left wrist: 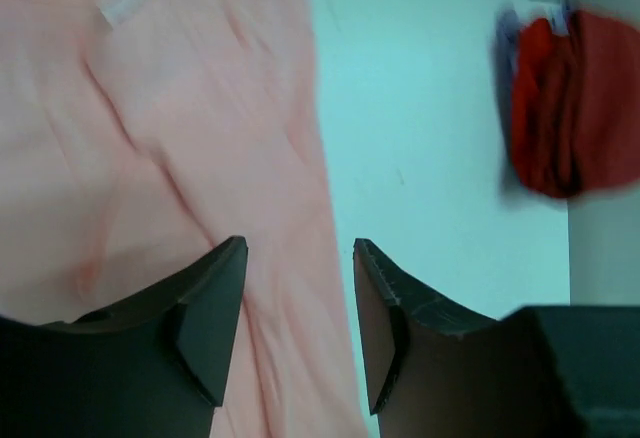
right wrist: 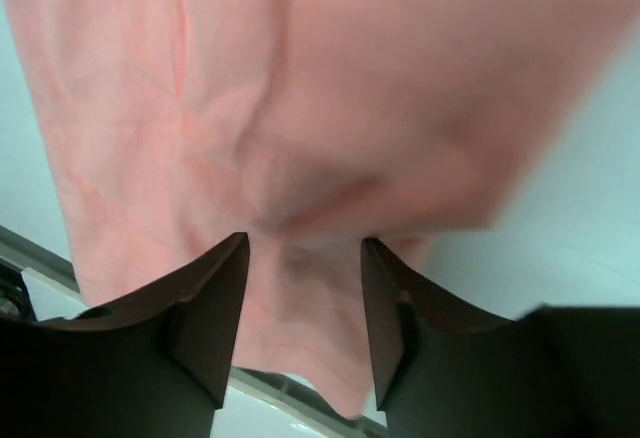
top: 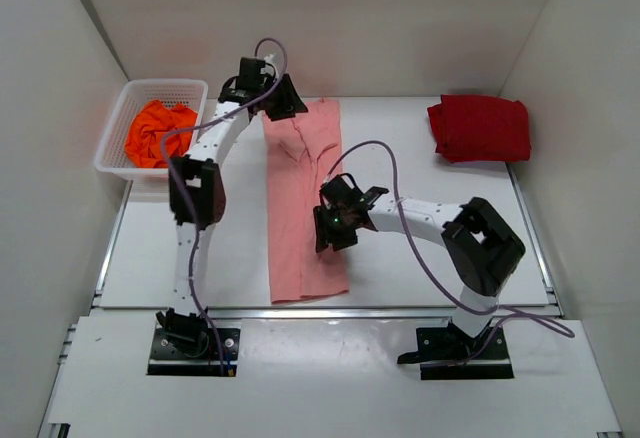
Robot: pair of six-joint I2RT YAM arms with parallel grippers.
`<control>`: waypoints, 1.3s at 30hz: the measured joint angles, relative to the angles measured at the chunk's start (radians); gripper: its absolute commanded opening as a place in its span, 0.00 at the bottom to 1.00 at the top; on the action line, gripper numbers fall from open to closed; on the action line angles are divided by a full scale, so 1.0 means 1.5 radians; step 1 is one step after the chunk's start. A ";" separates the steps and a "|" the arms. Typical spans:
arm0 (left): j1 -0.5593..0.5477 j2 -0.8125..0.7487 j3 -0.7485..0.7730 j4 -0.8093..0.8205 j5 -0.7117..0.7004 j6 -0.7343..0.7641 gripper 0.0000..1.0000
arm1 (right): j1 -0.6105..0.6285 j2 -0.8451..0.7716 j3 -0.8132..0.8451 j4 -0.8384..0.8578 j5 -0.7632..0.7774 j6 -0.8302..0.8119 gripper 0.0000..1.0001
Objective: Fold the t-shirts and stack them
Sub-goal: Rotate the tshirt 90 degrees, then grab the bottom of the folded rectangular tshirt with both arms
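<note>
Top camera: high and far, looking down from beyond the near end of the pink shirt (top: 300,218). Left wrist: close over its far end. Right wrist: close over its near end. All share it.

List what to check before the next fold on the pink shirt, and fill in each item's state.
1. Left fingers free of cloth: ok, apart, nothing between them.
2. Right fingers free of cloth: ok, apart above the shirt.
3. Salmon-pink shirt laid out as a long strip: ok, some wrinkles.
4. Sleeves fully tucked in: cannot tell.
5. Dark red shirt folded and apart from the strip: ok.
6. Orange shirt folded: not ok, crumpled in the basket.
</note>
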 measured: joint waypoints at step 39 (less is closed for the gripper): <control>-0.227 -1.056 -1.412 0.122 -0.090 -0.114 0.00 | 0.010 -0.161 -0.239 0.029 -0.103 0.106 0.00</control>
